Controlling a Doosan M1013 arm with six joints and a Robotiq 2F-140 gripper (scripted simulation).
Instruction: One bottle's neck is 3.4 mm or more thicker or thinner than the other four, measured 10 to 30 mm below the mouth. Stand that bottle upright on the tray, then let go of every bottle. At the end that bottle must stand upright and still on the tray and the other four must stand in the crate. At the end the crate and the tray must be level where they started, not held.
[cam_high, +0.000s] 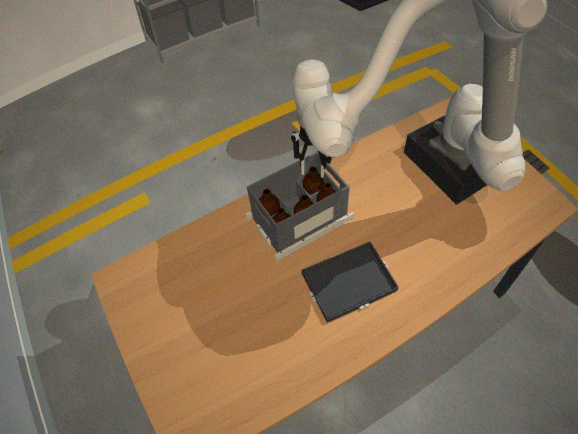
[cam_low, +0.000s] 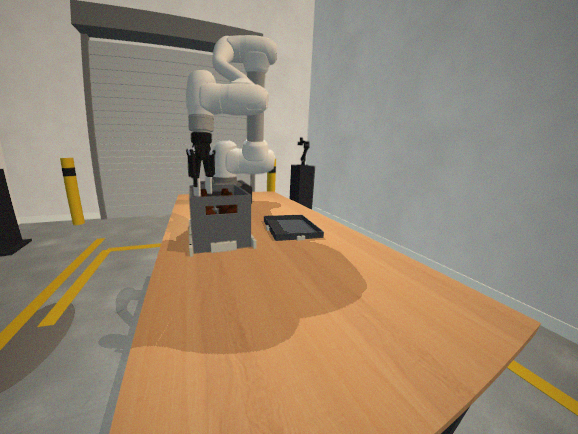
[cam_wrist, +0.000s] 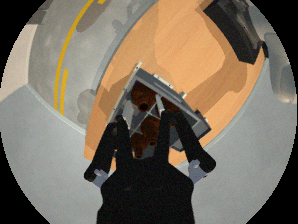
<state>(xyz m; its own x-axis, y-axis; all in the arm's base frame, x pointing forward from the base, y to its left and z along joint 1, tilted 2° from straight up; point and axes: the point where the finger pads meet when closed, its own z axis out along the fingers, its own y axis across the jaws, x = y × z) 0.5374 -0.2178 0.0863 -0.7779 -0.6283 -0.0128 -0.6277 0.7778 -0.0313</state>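
The grey crate stands level and holds several brown bottles in its compartments. My gripper points down over the crate's back right part. It is partly open, its fingertips on either side of the neck of the back right bottle, not closed on it. The other bottles show at front right, front middle, back left and front left. Their neck widths are too small to compare. The black tray lies level and empty.
Pale locating strips edge the crate on the wooden table. The crate stands near the table's back edge, with the tray in front of it. The arm's black base block stands at the right. Crate walls and dividers surround the fingertips.
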